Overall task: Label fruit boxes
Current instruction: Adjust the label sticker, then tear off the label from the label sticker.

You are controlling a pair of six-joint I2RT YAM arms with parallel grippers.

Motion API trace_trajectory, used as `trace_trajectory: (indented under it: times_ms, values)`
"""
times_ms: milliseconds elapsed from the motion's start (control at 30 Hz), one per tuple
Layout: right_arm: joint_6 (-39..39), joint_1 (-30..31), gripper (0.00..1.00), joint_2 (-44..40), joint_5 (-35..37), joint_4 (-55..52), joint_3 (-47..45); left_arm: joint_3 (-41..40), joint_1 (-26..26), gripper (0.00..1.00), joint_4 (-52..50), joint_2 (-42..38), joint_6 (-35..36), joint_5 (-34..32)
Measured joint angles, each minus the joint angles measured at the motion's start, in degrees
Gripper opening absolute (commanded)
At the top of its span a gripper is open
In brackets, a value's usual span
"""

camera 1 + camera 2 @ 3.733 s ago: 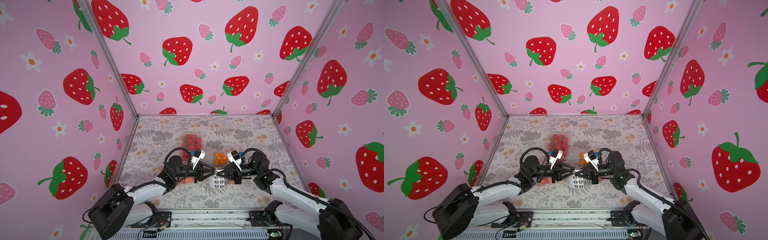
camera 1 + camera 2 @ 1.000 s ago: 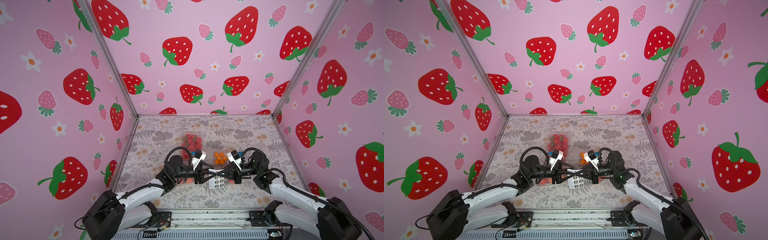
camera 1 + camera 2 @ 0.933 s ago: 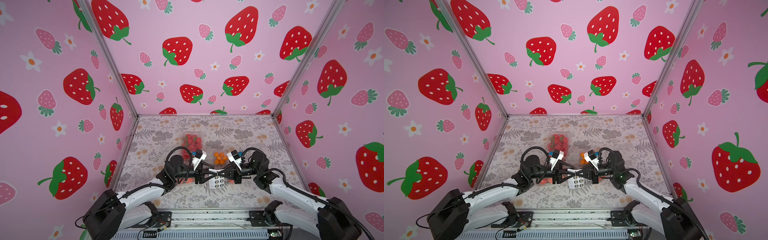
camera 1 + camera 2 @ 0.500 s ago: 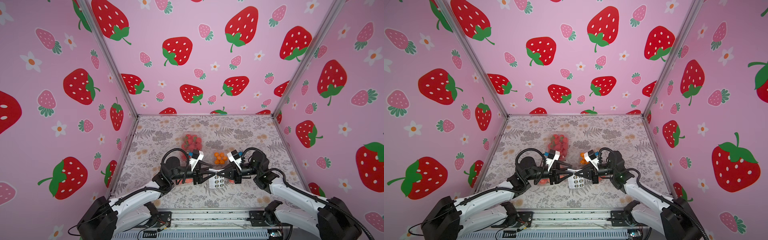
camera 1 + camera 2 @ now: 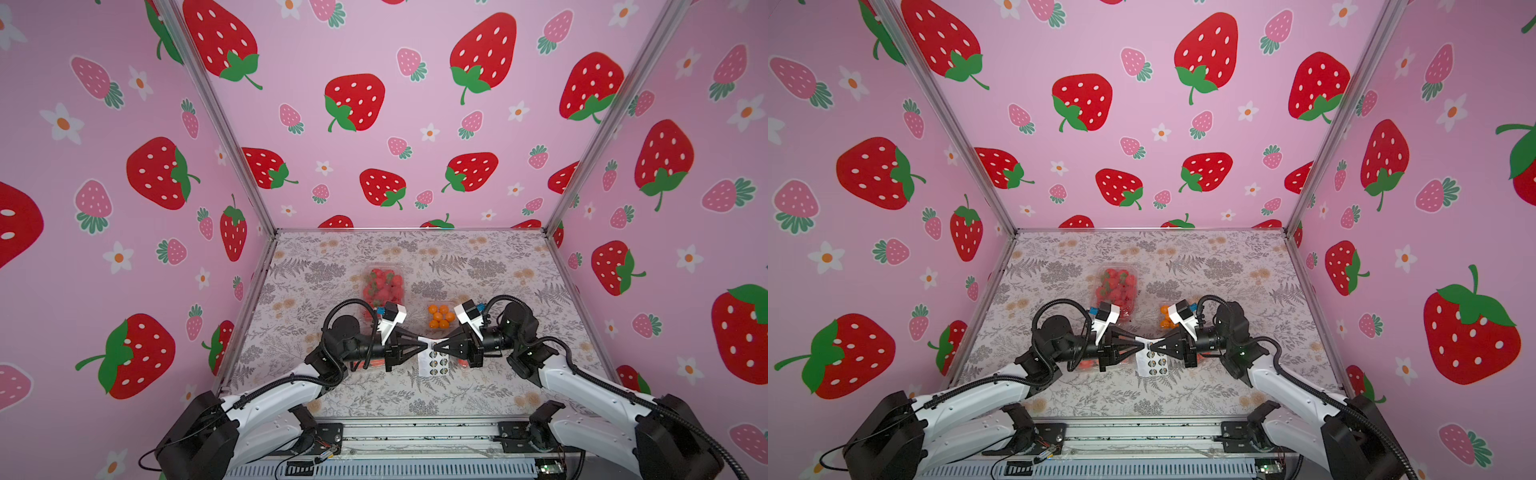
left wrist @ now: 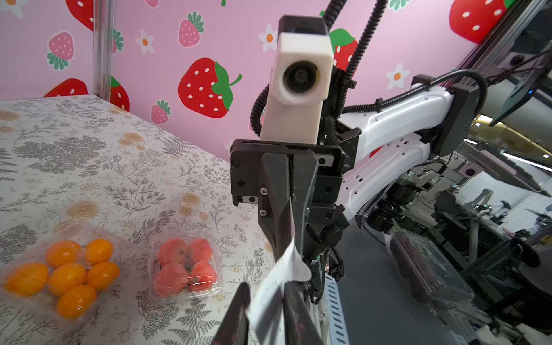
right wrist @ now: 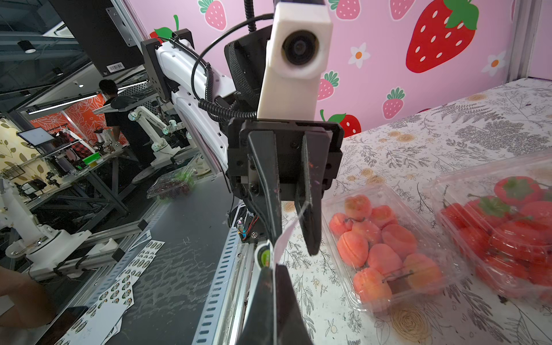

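My left jaws have narrowed from half open to a slim gap around the sticker sheet point(image 5: 433, 365); a firm pinch cannot be confirmed. My right jaws stay clamped on its edge. Probable next step: passing the sheet to my left jaws. The fruit boxes point(image 5: 383, 286) sit on the table point(image 5: 478, 257), unheld.

A robotics laboratory is indicated. A floral-covered table point(image 5: 457, 257) is enclosed at nine, twelve and three o'clock by strawberry-print panels point(image 5: 353, 104) fixed to aluminium posts point(image 5: 228, 137). Past the open six o'clock side, in the right wrist view, further white robot arms point(image 7: 150, 128) on metal-framed benches point(image 7: 104, 182), a monitor point(image 7: 35, 136) and a standing person point(image 7: 119, 119) are recorded.
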Motion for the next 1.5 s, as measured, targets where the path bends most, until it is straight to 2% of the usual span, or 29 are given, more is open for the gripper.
trace_trajectory:
  times_ms: [33, 67, 233, 300, 333, 400, 467, 533, 567, 667, 767, 867, 1033, 1133, 1300, 1500]
  values:
    - [0.0, 0.0, 0.00, 0.0, 0.1, 0.0, 0.0, 0.0, 0.1, 0.02, 0.1, 0.0, 0.3, 0.1]
    - [0.0, 0.0, 0.00, 0.0, 0.2, 0.0, 0.0, 0.0, 0.1, 0.00, 0.1, -0.1, 0.1, 0.2]
    - [-0.1, 0.0, 0.00, -0.2, 0.7, -0.6, 0.0, 0.0, 0.2, 0.00, 0.2, -0.1, 0.0, 0.2]
    - [-0.1, 0.0, 0.04, -0.4, 1.2, -0.9, 0.0, 0.0, 0.3, 0.00, 0.0, -0.1, -0.1, -0.1]
    - [-0.1, 0.0, 0.15, -0.5, 1.7, -1.2, 0.0, 0.0, 0.4, 0.00, 0.0, -0.1, -0.2, -0.2]
    - [-0.3, 0.0, 0.50, -1.0, 3.0, -2.1, 0.0, 0.0, 0.6, 0.00, 0.1, -0.1, -0.4, -0.7]
    - [-0.4, 0.0, 0.74, -2.4, 6.5, -5.4, 0.4, 0.0, 0.8, 0.00, -0.2, -0.1, -0.8, -2.2]
    - [-0.1, 0.2, 0.81, -5.6, 17.6, -14.8, 2.3, 0.1, 1.0, 0.00, -1.9, -0.1, -0.9, -5.0]
    - [0.5, 0.4, 0.82, -7.6, 24.0, -19.1, 3.4, 0.1, 1.0, 0.00, -2.6, 0.0, -0.9, -6.3]
    - [1.6, 1.7, 0.78, -14.4, 42.2, -28.8, 5.7, 0.7, 1.1, 0.00, -3.8, 1.4, -1.6, -9.0]
    - [2.1, 6.6, 0.71, -17.5, 55.1, -35.1, 6.7, 2.1, 1.1, 0.00, -4.2, 3.7, -2.2, -10.0]
    - [1.9, 14.7, 0.65, -16.8, 65.5, -38.3, 8.2, 2.7, 1.1, 0.00, -4.3, 4.9, -2.8, -11.0]
    - [0.9, 29.0, 0.54, -9.0, 81.8, -40.3, 12.6, 3.2, 0.8, 0.00, -4.2, 6.4, -3.7, -12.1]
    - [0.0, 32.1, 0.47, -4.8, 86.8, -39.4, 14.9, 3.4, 0.8, 0.00, -4.3, 6.7, -3.8, -12.5]
    - [-0.6, 32.9, 0.36, -1.4, 92.0, -38.3, 15.6, 3.4, 0.8, 0.00, -4.3, 6.7, -3.9, -12.7]
    - [-0.8, 33.0, 0.08, -0.2, 93.0, -37.9, 15.6, 3.4, 0.8, 0.00, -4.2, 6.6, -3.9, -12.7]
